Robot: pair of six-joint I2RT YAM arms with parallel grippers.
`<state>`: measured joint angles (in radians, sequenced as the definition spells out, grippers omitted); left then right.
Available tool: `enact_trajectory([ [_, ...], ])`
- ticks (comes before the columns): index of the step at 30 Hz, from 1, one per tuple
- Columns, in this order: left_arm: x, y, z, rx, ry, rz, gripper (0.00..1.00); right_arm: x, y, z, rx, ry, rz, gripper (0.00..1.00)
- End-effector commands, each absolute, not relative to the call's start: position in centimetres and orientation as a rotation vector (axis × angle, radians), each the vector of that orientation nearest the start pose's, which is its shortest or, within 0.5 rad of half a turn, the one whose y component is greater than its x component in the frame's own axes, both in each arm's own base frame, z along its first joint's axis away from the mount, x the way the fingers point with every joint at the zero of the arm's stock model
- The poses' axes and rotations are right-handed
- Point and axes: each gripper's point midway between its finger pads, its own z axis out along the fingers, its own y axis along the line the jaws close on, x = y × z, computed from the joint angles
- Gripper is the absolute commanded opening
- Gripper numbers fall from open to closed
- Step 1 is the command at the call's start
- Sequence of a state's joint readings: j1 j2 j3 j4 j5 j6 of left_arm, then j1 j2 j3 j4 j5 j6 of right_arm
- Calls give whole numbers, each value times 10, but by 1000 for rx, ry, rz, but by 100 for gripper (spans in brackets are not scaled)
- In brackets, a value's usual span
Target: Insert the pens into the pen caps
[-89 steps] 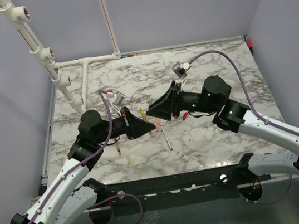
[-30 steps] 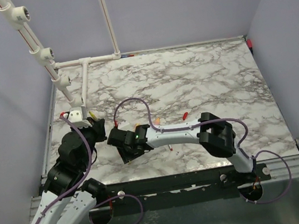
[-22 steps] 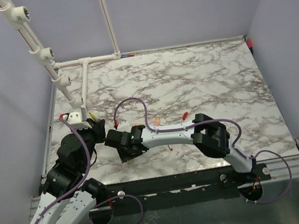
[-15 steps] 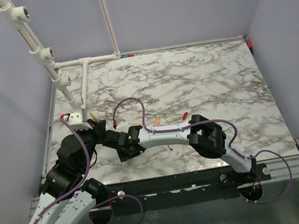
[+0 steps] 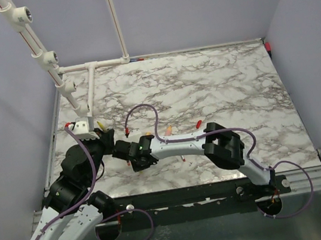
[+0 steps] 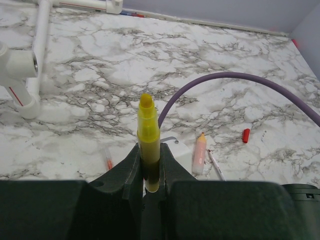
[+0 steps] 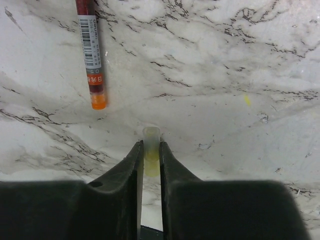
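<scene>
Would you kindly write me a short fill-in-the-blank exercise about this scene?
The pen in the left gripper is ___.
The right gripper pinches a pale yellow ___.
The barcode-labelled pen lies in front of the ___ gripper.
Missing words: yellow; cap; right.

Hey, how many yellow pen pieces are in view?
2. A yellow pen sticks out, clamped in the left jaws; a pale yellow cap sits between the right jaws. A tiny yellow fleck nearby is too small to tell; the arms may hide more.
</scene>
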<state>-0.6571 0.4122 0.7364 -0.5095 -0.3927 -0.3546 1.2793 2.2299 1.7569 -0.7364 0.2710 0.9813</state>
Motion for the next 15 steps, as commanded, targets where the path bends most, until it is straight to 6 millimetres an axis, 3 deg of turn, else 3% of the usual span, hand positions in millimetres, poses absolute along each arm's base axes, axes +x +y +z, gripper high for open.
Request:
enact_trajectory([
  [1, 209, -89, 267, -39, 1765, -371, 0, 147, 434, -5, -359, 2742, 97, 12],
  [4, 210, -89, 266, -36, 1771, -368, 0, 149, 429, 1, -360, 2724, 93, 1],
  [15, 210, -112, 258, 66, 1817, -429, 0, 159, 421, 63, -376, 2587, 260, 1],
])
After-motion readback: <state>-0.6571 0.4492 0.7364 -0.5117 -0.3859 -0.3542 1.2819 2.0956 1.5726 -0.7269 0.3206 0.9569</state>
